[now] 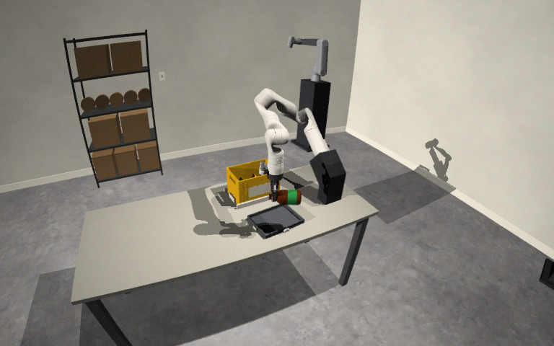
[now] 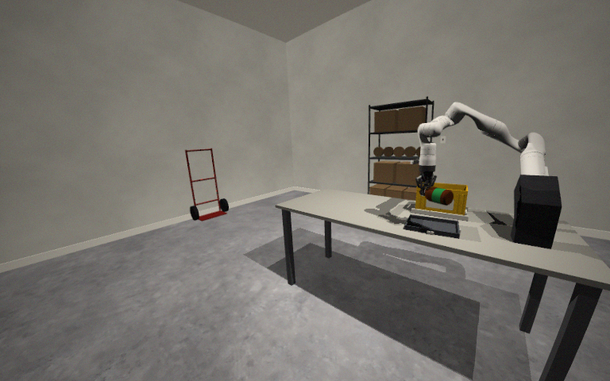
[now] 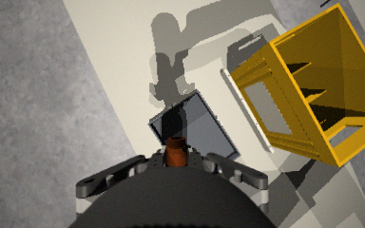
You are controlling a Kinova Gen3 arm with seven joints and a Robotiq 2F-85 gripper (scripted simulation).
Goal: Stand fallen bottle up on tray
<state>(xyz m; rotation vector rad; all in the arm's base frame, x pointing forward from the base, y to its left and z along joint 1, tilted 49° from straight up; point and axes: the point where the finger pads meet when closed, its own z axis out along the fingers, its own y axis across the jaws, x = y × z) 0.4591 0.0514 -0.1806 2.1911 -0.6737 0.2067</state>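
In the top view, the bottle [image 1: 291,197] [image 2: 438,195] [image 3: 176,154] is being held above the table [image 1: 163,249] [image 2: 341,211] [image 3: 124,52] by the gripper [image 1: 274,197] [image 2: 424,190] [image 3: 177,151], its body extending rightward from the fingers. The tray [image 1: 281,218] [image 2: 438,223] [image 3: 201,121] is lying on the near side and the crate [image 1: 244,189] [image 2: 461,199] [image 3: 257,66] is standing toward the far left

In the exterior view, the bottle is being kept nearly level, neck at the gripper and green-banded body jutting right, clear of the tray. Part of the crate is being hidden by it

In the wrist view, the brown neck is being pinched between the partly closed fingers; the tray is showing past its mouth, and the crate is standing to the right
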